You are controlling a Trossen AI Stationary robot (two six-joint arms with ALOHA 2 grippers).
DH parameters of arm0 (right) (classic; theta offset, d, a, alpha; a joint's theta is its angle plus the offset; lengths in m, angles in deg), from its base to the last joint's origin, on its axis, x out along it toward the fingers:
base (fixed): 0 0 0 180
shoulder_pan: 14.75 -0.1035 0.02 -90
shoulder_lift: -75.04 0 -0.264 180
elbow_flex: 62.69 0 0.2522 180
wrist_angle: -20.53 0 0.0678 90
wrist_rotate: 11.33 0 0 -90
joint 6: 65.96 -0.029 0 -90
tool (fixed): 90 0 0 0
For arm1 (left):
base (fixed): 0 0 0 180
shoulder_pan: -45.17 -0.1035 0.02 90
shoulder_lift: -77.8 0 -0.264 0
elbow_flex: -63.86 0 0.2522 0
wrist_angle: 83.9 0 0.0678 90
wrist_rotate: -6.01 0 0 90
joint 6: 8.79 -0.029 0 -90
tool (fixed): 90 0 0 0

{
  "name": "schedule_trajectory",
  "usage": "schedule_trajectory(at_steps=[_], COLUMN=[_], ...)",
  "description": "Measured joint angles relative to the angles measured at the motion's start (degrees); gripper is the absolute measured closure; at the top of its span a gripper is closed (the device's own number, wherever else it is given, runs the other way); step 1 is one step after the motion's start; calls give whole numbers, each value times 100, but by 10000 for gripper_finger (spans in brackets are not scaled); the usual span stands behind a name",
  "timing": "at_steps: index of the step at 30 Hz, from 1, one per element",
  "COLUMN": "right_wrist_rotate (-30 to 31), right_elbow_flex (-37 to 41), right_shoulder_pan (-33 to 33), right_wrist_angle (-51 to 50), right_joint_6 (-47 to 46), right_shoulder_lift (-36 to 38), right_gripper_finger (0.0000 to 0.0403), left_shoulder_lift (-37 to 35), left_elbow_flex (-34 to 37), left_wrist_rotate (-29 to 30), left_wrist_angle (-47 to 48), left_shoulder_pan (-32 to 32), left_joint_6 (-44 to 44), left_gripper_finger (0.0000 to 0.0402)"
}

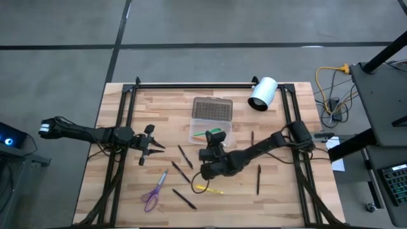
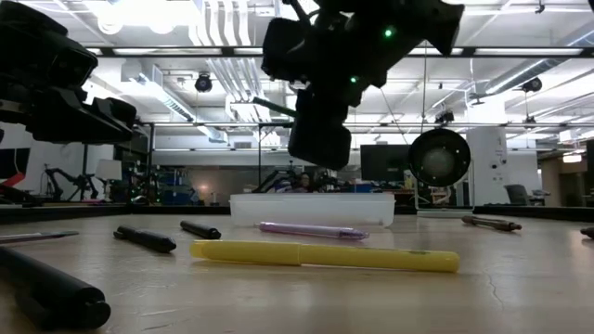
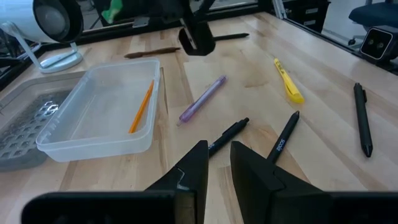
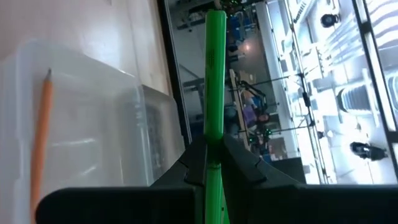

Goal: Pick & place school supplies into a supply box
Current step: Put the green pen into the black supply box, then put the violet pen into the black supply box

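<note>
Nearest, low view: thick black marker (image 2: 46, 288) lying on the light wooden desk (image 2: 520, 297), right at the lens.
Yellow highlighter: long yellow plastic highlighter (image 2: 325, 255) lying flat on the desk behind the marker; from above it sits just beside the right gripper (image 1: 208, 189).
Lilac pen: slim lilac pen (image 3: 203, 99) on the desk just in front of the box, near the yellow highlighter.
Black pens: several thin black pens (image 3: 362, 118) scattered over the middle of the desk, apart from each other.
Brown pencil: one thin brown pencil (image 1: 259, 179) on the right half of the desk.
Scissors: small purple-handled scissors (image 1: 152, 193) near the front left of the desk, well apart from the box.
Supply box: small clear plastic rectangular case (image 3: 99, 115) at the middle back of the desk, its grey dotted lid (image 1: 212, 109) folded open behind it.
Inside the box: one thin orange pencil (image 3: 142, 106) lying on the floor of the box.
Right gripper: right gripper (image 4: 214, 146) raised above the desk at the front edge of the box; jaws clenched on a bright green pen (image 4: 214, 74) that juts out past them.
Left gripper: left gripper (image 3: 217, 163) hovers over the left half of the desk; jaws released, a narrow gap between them, nothing held.
Lamp: white cylinder (image 1: 262, 93) with a dark opening at the back right of the desk.
</note>
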State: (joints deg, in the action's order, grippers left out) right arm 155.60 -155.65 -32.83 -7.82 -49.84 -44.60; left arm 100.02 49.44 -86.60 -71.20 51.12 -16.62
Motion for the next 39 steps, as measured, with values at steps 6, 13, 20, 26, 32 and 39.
schedule_trajectory(at_steps=[6, 13, 20, 26, 32, 39], right_wrist_rotate=[7, -476, -620, -654, -657, -657], right_elbow_flex=[115, 287, 421, 428, 439, 441], right_shoulder_pan=[118, 276, 316, 314, 314, 309], right_wrist_angle=[-29, -45, -191, -170, -164, -159], right_joint_6=[-338, -907, -780, -712, -960, -1016], right_shoulder_lift=[-6, -8, 14, 27, 27, 27], right_gripper_finger=[390, 390, 380, 348, 333, 331], left_shoulder_lift=[-2, -1, -2, -2, -2, -2], left_elbow_flex=[2, 2, 1, 0, 2, 1], left_wrist_rotate=[2, 1, 1, 0, 0, 1], left_wrist_angle=[0, -1, 0, 0, -1, -1], left_shoulder_pan=[2, 2, 1, 2, 1, 2], left_joint_6=[0, 0, 0, 0, 0, 0], left_gripper_finger=[348, 348, 348, 348, 348, 348])
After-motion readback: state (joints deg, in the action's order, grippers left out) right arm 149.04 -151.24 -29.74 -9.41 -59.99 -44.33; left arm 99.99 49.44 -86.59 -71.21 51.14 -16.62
